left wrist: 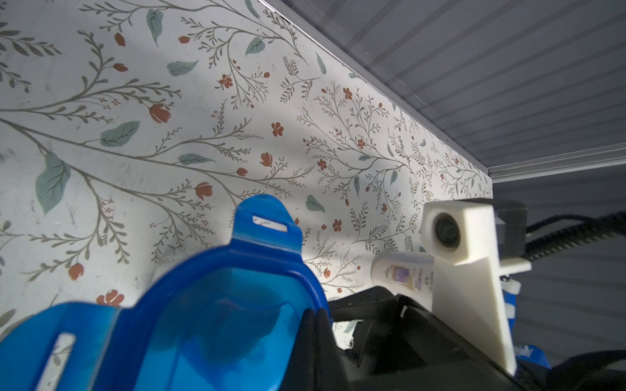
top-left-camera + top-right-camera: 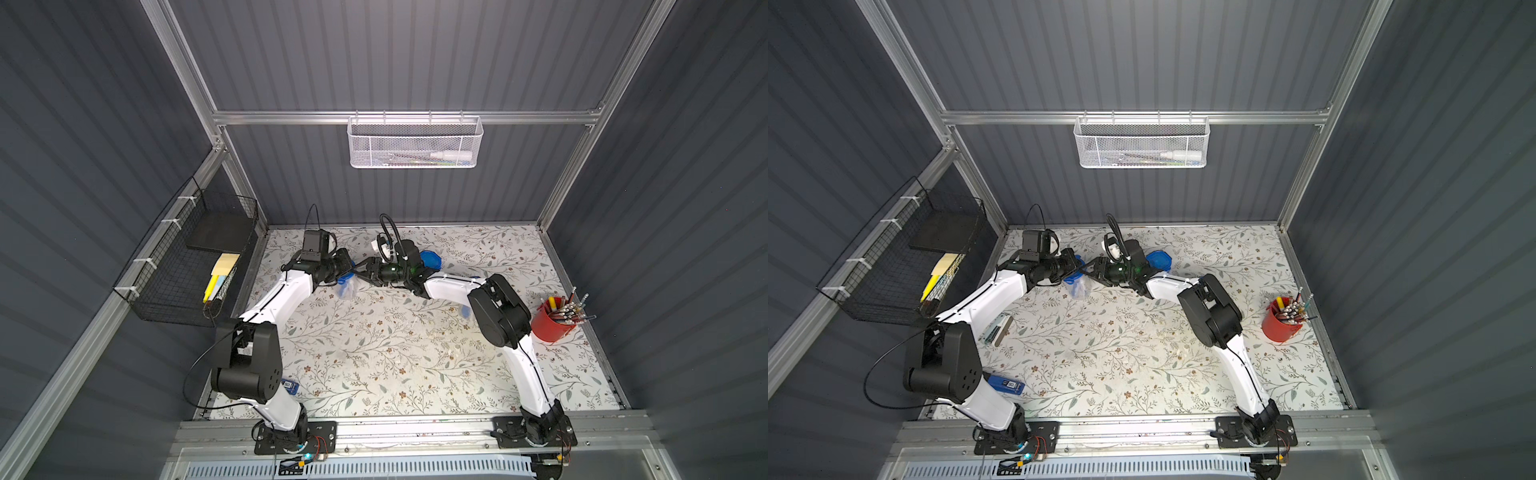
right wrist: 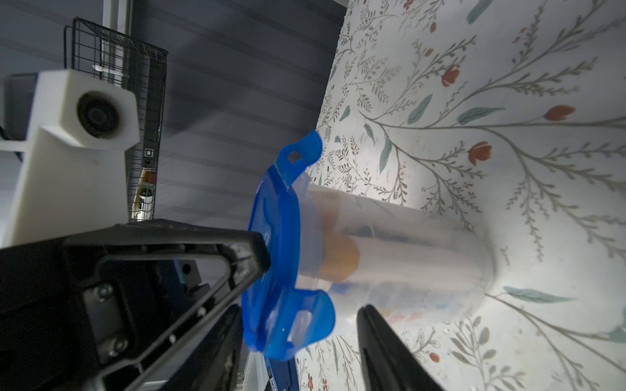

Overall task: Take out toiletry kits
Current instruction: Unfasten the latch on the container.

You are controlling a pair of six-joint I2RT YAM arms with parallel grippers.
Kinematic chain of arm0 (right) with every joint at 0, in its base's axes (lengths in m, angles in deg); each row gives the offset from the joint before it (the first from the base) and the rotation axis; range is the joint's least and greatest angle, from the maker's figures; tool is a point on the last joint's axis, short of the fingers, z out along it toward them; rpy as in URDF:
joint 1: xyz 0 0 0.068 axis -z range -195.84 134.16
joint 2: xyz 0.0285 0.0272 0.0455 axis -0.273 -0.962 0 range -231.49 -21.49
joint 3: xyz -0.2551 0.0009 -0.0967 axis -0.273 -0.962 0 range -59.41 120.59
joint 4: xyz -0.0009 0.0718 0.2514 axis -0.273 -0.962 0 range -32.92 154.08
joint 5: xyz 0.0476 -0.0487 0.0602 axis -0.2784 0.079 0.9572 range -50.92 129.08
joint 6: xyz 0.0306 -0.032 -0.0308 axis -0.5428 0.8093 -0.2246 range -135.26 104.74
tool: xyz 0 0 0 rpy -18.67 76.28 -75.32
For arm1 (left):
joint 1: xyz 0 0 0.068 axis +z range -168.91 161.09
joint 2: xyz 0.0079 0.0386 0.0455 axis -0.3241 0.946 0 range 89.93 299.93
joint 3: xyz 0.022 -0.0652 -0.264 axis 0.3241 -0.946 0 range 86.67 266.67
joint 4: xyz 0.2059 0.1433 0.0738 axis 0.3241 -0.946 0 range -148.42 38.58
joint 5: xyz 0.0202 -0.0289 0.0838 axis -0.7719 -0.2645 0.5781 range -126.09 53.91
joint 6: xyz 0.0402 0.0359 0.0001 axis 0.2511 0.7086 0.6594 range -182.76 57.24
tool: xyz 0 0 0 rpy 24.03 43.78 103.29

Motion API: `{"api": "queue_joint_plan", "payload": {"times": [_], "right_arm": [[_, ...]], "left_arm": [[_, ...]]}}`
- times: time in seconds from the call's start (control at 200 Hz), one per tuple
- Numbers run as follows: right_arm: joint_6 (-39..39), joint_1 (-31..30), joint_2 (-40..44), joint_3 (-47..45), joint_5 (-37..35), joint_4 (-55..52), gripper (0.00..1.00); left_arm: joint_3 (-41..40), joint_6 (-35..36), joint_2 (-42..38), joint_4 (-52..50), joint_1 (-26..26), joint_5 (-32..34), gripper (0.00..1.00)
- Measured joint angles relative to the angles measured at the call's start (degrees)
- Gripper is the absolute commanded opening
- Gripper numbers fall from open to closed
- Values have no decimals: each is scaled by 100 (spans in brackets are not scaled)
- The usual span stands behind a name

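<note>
A clear jar with a blue clip lid rests with its base on the floral table, between the two arms in both top views. Inside it I see toiletry kit pieces: tan-gold bottle caps and something blue, blurred by the plastic. My left gripper is shut on the lid's rim. My right gripper is open, its fingers on either side of a lid clip flap. A white labelled bottle lies on the table behind the right wrist.
Another blue lid sits behind the right wrist. A red cup of pens stands at the right edge. A black wire basket hangs on the left wall, a white mesh basket on the back wall. A blue box lies by the left arm's base.
</note>
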State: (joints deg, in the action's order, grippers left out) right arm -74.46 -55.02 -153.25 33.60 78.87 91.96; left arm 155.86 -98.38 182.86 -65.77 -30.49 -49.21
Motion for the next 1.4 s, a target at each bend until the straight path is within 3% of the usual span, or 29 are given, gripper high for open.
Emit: {"api": "queue_joint_plan", "payload": {"times": [0.385,0.79,1.401], "right_arm": [[-560,2,-256,-4,101,789,55],[-1099,13,-284,-216,79,1585,46],[-1687,11,-286,-531,70,2194,45]], "left_arm": [[-192,-4,-109,227,0,0,0],[-387,-20,-210,389,4,-31,0],[-841,-114,-398,894,4,-87,0]]}}
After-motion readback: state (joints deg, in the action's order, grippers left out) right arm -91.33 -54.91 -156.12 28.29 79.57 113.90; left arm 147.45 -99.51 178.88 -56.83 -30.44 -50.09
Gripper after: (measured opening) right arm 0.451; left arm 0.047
